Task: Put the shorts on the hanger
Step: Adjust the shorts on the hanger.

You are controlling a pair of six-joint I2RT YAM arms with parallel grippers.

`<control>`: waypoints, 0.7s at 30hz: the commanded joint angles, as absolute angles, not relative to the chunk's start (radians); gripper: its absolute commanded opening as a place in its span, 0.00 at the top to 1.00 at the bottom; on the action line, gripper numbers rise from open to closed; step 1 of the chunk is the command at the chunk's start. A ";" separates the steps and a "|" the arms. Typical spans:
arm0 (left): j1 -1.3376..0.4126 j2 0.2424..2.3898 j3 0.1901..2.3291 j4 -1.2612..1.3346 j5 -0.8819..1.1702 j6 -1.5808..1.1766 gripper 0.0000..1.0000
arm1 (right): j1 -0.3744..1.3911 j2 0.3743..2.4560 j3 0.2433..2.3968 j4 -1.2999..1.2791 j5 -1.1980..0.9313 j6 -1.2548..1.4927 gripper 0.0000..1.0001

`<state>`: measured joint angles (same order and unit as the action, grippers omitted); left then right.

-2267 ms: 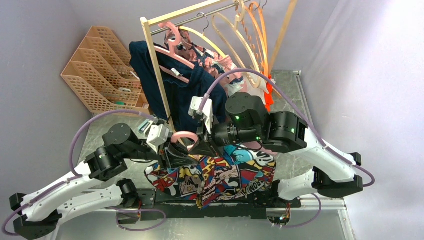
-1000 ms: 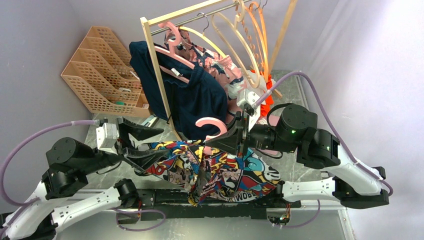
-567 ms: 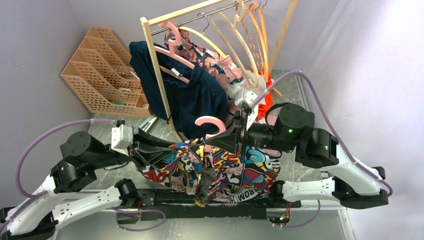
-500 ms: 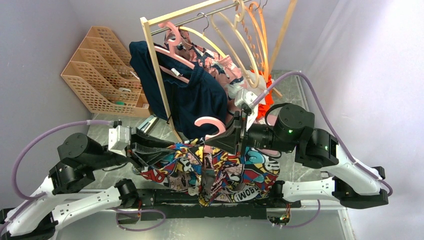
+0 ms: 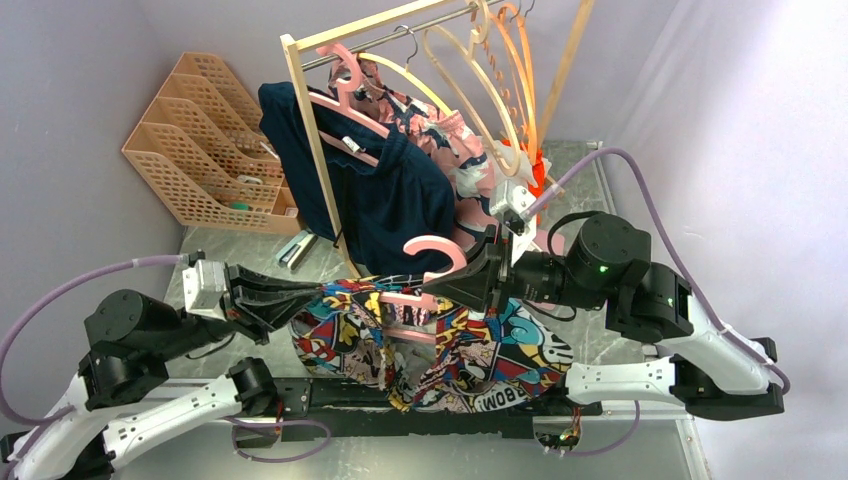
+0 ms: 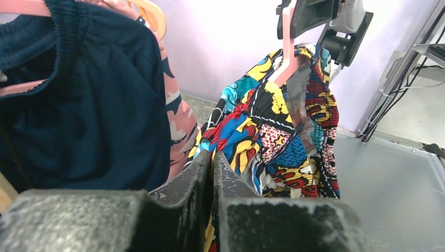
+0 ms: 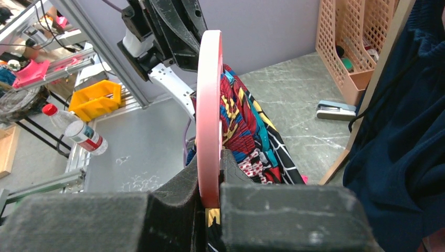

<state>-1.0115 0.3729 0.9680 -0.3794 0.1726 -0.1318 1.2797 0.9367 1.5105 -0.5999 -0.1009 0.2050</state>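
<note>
The comic-print shorts [image 5: 470,350] hang draped over the pale-pink hanger [image 5: 400,300] above the table's near edge. My right gripper [image 5: 445,290] is shut on the hanger just below its hook; in the right wrist view the hanger [image 7: 210,94] stands edge-on between the closed fingers [image 7: 210,157], with the shorts [image 7: 246,136] behind it. My left gripper [image 5: 305,295] is shut on the left edge of the shorts. In the left wrist view its fingers [image 6: 212,160] pinch the fabric, and the shorts [image 6: 283,131] hang from the hanger [image 6: 287,52].
A wooden rack [image 5: 315,150] behind holds a navy garment [image 5: 390,200], a pink patterned garment [image 5: 470,160], and cream and orange hangers [image 5: 500,80]. A tan slotted organiser [image 5: 200,140] stands at the back left. A stapler [image 5: 293,250] lies near the rack's foot.
My left arm has drawn back to the left, still pinching the shorts' edge. The right gripper with the hanger has shifted slightly right, and the hanger's body now shows between the folds of the fabric.
</note>
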 commanded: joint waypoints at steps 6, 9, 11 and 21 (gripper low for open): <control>-1.008 0.327 1.009 -0.452 0.127 -0.165 0.37 | 1.282 0.901 1.529 -0.494 -0.090 0.217 1.00; -1.008 0.369 1.082 -0.376 0.182 -0.150 0.25 | 1.282 0.912 1.538 -0.491 -0.101 0.212 1.00; -1.008 0.421 1.154 -0.336 0.234 -0.130 0.23 | 1.282 0.922 1.538 -0.485 -0.108 0.205 1.00; -1.008 0.798 1.355 -0.397 0.650 -0.058 0.23 | 1.282 0.972 1.550 -0.481 -0.160 0.189 1.00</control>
